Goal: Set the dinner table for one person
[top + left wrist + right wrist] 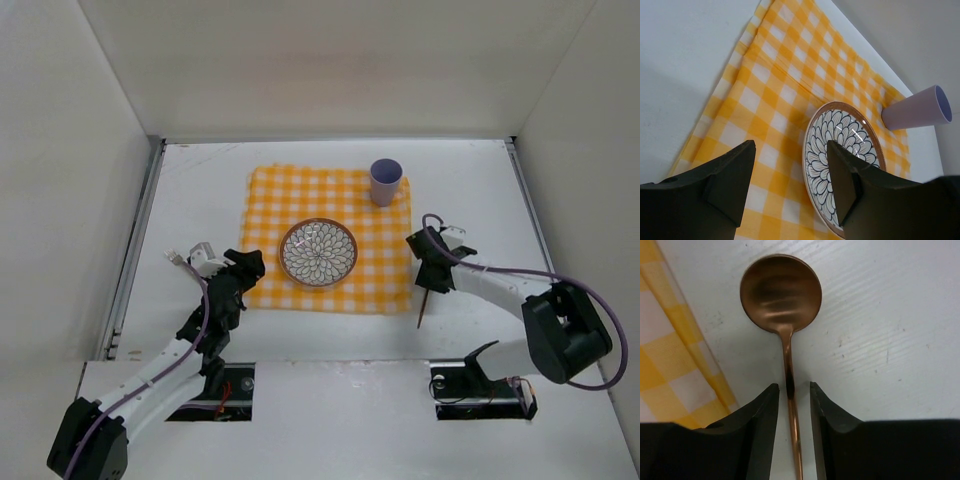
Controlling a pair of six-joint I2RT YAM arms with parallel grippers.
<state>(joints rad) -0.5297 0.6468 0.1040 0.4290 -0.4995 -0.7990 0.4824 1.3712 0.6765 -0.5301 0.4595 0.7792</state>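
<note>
White dinner table (200, 180) fills the overhead frame. At centre lies a checked cloth (300, 190) with a petal-patterned plate (318, 252); a lilac cup (386, 182) stands at its upper right corner. Left gripper (790, 150) spread wide, empty, at the cloth's lower left. The right wrist view shows the right gripper (791, 387) flanking the copper spoon (781, 292) handle, thin gaps either side, unclamped.

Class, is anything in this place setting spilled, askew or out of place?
Nothing stands out. The plate sits centred on the cloth, the cup stands upright at its far right corner, and the spoon lies beside its right edge, within the right gripper.
</note>
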